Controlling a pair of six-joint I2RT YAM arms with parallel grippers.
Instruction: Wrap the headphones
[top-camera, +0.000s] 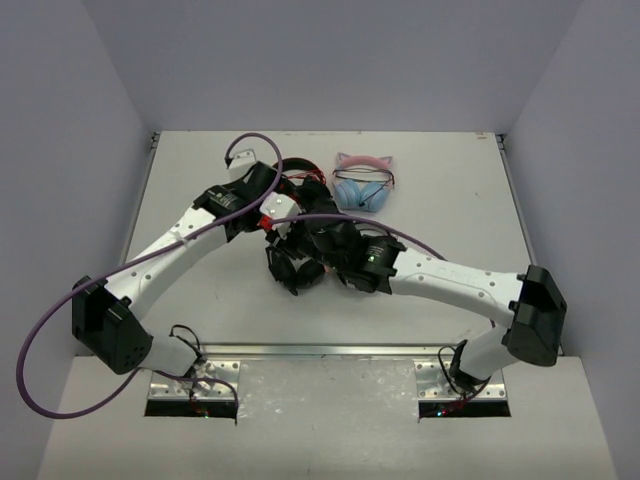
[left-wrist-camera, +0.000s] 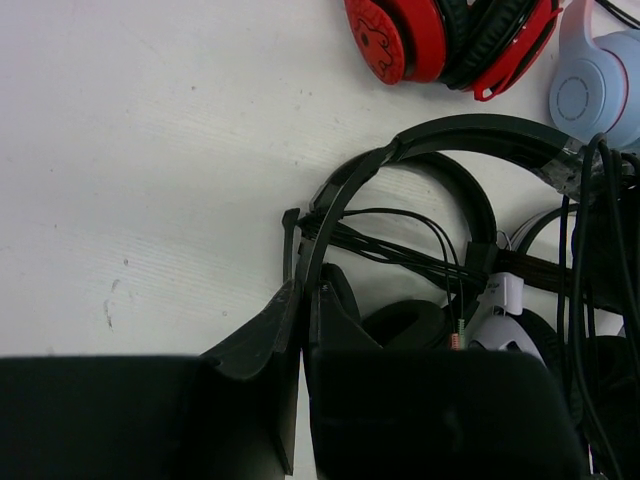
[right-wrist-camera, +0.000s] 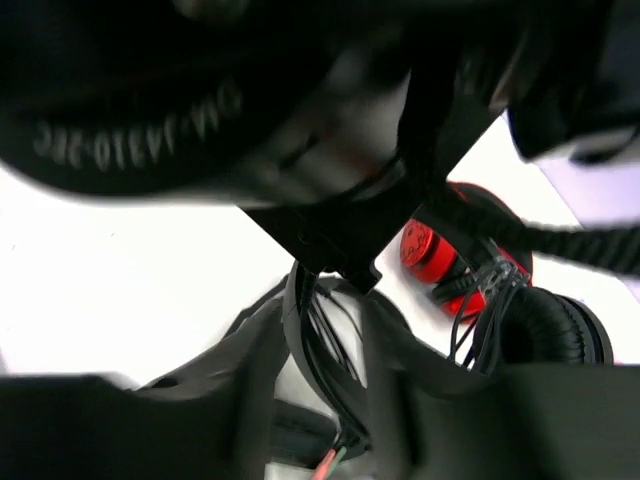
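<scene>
left wrist: left gripper clenches the headphones; right gripper straddles their cable, grip unclear; winding likely needs slack.

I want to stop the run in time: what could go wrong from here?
1. The left gripper pinches the headphones only by a thin band, so they may slip.
2. Their cable runs among other black headphones and may snag them.
3. The red-and-black pair lies close and could be dragged along.

Robot lab, white table, grey walls
</scene>
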